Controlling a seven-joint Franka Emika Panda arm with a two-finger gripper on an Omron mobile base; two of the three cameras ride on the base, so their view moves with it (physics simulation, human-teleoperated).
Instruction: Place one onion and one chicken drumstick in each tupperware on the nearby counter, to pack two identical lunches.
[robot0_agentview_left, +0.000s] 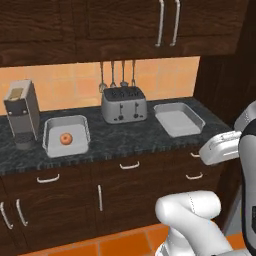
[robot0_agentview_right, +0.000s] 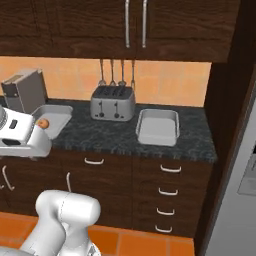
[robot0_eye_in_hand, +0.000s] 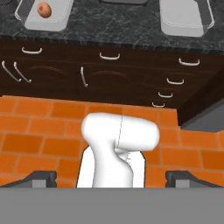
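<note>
Dark marbled tabletop (robot0_agentview_left: 125, 142) runs along the far wall, over brown drawers and doors with curved silver handles. Silver toaster (robot0_agentview_left: 124, 104) stands at the back between the two tupperware trays, utensils hanging on the tiled wall behind it. A grey coffee machine (robot0_agentview_left: 22, 114) sits at the left end, just beside the left tupperware (robot0_agentview_left: 50, 131).

One onion (robot0_agentview_left: 65, 138) lies inside the left tupperware, near its middle – nothing else in that tray. The right tupperware (robot0_agentview_left: 192, 117) sits right of the toaster, holding nothing. Upper cabinets hang above; a tall dark panel closes off the right end of the tabletop.

The tool (robot0_eye_in_hand: 111, 178) hangs low over the orange tile floor, on the near side of the cabinet fronts, well apart from both trays – the tabletop edge and drawers lie between. In the hand view its two dark fingertips (robot0_eye_in_hand: 40, 177) sit far apart at the bottom, spread wide, nothing between them. The onion shows far off at that view's top left.
</note>
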